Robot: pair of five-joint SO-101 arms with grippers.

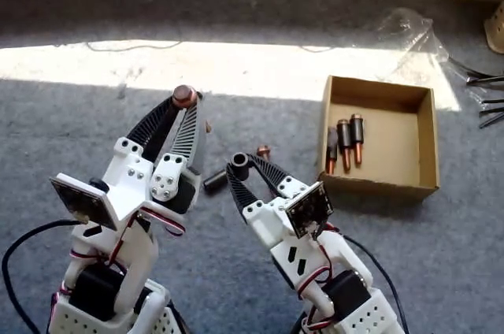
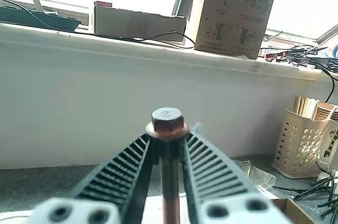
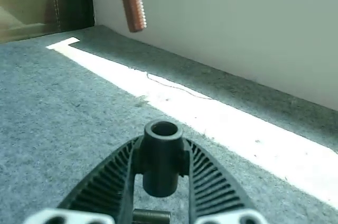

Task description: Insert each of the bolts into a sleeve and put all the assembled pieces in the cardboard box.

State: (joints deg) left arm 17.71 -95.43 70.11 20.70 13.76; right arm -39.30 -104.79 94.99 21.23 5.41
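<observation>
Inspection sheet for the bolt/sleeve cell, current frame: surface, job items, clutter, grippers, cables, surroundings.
Surface: grey carpet, with a sunlit strip across the far side.
Job's things: the cardboard box holds three assembled pieces. A loose bolt and a loose sleeve lie on the carpet left of the box.
Clutter: clear plastic bag behind the box.
Grippers: left gripper shut on held bolt, head up. Right gripper shut on held sleeve, opening up.
Cables: black lead by the left arm's base; dark cables right of the box.
Surroundings: white wall, sill with boxes, slatted basket.
</observation>
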